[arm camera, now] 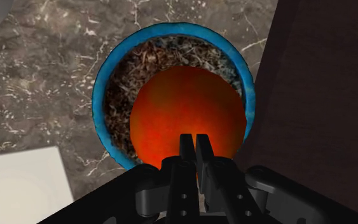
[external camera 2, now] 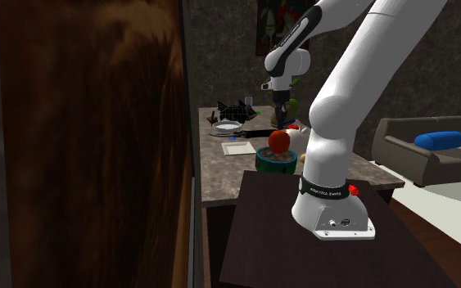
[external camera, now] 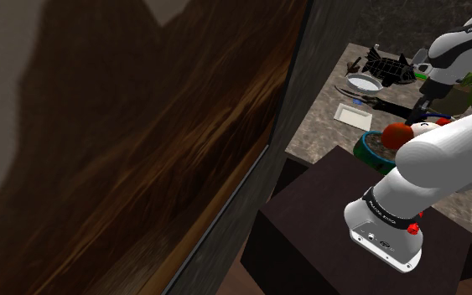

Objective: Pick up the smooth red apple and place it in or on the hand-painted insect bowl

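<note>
Plainly, the apple rests inside the blue-rimmed bowl, straight beneath the claw. The claw hangs close above it, fingers pressed together on nothing, so I judge a lift straight up would clear it.

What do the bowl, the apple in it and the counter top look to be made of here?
The bowl looks like glazed ceramic: smooth blue rim, speckled brown-and-white painted inside. The apple has a smooth red-orange skin with soft shading and no sharp shine; real or fake fruit cannot be told. The counter top looks like polished stone, probably marble: grey-brown with white veins.
</note>
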`<state>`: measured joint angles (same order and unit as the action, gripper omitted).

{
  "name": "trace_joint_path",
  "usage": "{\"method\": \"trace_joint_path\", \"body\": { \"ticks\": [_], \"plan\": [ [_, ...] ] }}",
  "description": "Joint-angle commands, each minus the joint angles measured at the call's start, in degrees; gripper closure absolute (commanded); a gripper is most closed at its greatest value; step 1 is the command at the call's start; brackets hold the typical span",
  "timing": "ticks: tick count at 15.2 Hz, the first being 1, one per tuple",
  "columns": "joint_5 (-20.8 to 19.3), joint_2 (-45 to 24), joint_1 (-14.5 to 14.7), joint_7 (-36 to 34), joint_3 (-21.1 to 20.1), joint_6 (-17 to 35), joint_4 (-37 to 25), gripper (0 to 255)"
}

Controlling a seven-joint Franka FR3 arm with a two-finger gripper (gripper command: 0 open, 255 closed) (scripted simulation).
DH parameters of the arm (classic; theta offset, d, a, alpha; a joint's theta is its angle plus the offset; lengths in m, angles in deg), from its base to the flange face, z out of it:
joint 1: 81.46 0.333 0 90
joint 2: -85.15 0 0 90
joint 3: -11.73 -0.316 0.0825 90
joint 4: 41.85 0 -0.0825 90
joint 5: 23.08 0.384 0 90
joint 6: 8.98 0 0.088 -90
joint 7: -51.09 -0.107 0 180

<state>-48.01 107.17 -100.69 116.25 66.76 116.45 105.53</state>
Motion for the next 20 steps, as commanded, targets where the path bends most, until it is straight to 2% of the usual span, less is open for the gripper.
{"method": "trace_joint_path", "body": {
  "ticks": [1, 2, 3, 8, 12, 20],
  "plan": [
    [0.0, 0.0, 0.0, 0.0, 0.0, 0.0, 0.0, 255],
    [0.0, 0.0, 0.0, 0.0, 0.0, 0.0, 0.0, 255],
    [0.0, 0.0, 0.0, 0.0, 0.0, 0.0, 0.0, 0],
    [0.0, 0.0, 0.0, 0.0, 0.0, 0.0, 0.0, 0],
    [0.0, 4.8, -1.5, -1.0, -4.4, -8.9, -4.4, 0],
    [0.0, 4.7, -1.5, -1.0, -4.4, -8.9, -4.4, 0]
  ]
}}
